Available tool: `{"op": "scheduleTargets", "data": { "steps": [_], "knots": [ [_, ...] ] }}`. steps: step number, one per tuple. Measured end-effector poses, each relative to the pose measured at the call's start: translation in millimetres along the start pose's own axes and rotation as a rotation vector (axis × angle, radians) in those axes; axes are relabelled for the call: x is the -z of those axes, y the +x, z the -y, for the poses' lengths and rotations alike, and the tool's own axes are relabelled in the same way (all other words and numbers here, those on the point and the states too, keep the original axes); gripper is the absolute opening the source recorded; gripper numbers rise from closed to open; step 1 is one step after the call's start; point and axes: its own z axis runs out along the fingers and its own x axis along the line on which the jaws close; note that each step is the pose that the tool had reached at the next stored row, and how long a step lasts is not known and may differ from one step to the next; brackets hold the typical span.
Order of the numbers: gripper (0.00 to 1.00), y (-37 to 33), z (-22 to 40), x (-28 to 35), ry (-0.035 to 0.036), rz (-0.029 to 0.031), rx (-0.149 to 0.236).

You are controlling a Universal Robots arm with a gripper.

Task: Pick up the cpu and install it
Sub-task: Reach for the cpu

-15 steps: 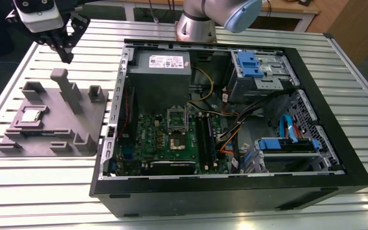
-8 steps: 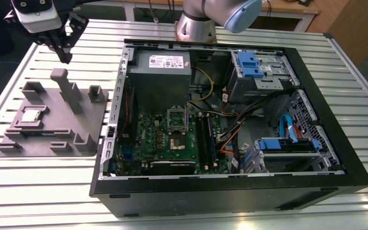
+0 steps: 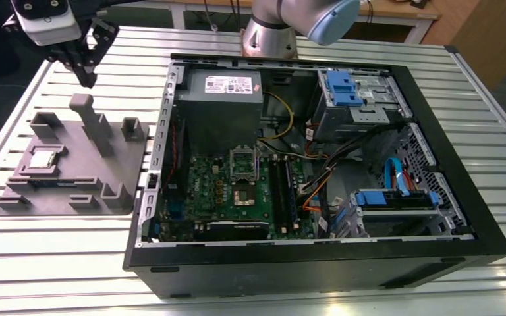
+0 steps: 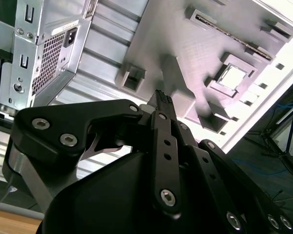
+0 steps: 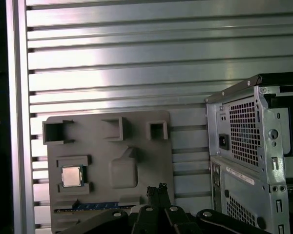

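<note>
The cpu (image 3: 42, 160) is a small square chip with a silver top, lying flat in a recess of the grey fixture plate (image 3: 103, 171) at the exterior view's left. Both wrist views look down on the cpu (image 4: 233, 77) (image 5: 72, 176) from a distance. My gripper (image 3: 86, 78) hangs well above the table, over the plate and apart from the chip. Its black fingers (image 4: 161, 100) (image 5: 158, 189) are shut together with nothing between them. The open computer case (image 3: 323, 257) lies to the right, its green motherboard (image 3: 235, 191) showing an open socket (image 3: 242, 193).
The fixture plate has tall grey posts (image 3: 95, 122) and a memory stick (image 3: 55, 181) lying near the cpu. Inside the case are a grey power supply (image 3: 222, 99), blue drive bays (image 3: 345, 89) and loose cables (image 3: 323, 178). The slatted metal table (image 3: 60, 263) runs under everything.
</note>
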Motion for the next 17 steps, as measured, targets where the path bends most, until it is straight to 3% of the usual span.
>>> {"op": "scheduleTargets", "data": {
  "steps": [11, 17],
  "knots": [
    [0.10, 4.1, 0.3, -0.7, 0.0001, -0.0011, 0.000],
    [0.10, 10.2, 0.8, -0.9, 0.0001, -0.0011, 0.000]
  ]
}}
